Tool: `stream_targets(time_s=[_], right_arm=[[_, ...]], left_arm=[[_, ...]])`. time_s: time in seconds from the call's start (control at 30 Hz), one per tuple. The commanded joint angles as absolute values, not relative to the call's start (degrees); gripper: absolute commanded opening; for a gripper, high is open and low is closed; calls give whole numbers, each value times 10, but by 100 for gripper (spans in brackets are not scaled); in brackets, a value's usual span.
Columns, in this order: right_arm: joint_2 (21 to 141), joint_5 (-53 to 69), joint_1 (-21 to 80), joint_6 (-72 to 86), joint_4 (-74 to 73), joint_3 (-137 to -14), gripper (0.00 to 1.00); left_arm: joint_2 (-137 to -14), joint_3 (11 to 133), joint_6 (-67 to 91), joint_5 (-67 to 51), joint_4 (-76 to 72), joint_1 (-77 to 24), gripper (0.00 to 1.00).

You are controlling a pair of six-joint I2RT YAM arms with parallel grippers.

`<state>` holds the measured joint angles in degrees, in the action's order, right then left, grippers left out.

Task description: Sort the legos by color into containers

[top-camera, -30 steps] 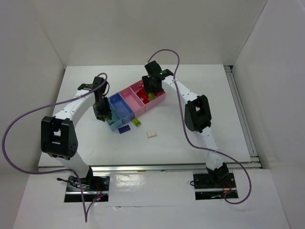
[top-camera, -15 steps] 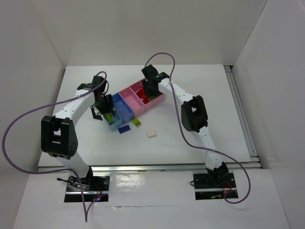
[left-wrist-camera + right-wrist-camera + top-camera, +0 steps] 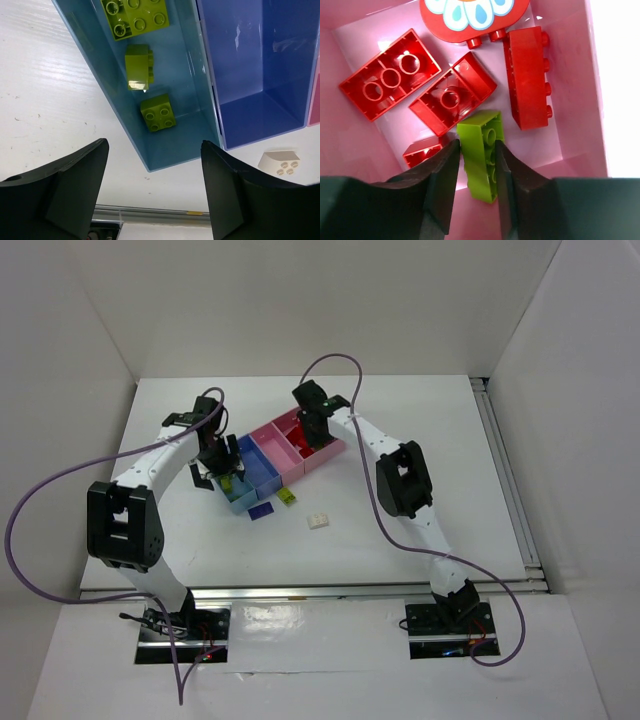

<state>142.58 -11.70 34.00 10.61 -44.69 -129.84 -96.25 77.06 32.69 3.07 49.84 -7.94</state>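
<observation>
Among red legos (image 3: 452,97), one oblong lime lego (image 3: 482,150)

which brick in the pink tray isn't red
The lime green brick, between the right pincer's fingers; the other bricks in that pink tray are all red.
</observation>
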Motion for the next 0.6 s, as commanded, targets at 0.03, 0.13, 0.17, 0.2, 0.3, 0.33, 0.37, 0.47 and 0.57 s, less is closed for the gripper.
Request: stream_targets(time_s=[0.03,0.13,0.17,0.2,0.3,0.33,0.37,0.47,0.57], right_arm=[[1433,-142,345,109,-439,-1326,31],[1413,-148,345,109,-434,-1326,23],[1407,-155,345,114,-434,-1321,19],[1395,-155,345,114,-434,-1321,19],[1376,-155,345,114,-428,-1321,15],[1364,-143,345,114,-428,-1321,15],[1359,-127,345,119,-428,-1321,15],[1342,-110,345,120,-428,-1321,15],[1318,-85,345,120,-433,-1321,15]], left_arm=[[-965,789,312,29,505,-76,85],[-965,794,312,29,505,-76,84],[-965,795,312,29,505,-76,84],[-965,795,312,29,505,-81,84],[-970,801,312,29,505,-81,84],[-970,806,312,29,505,-81,84],[-970,806,307,29,505,-81,84],[-970,819,307,35,511,-81,84],[-970,839,296,35,517,-81,84]])
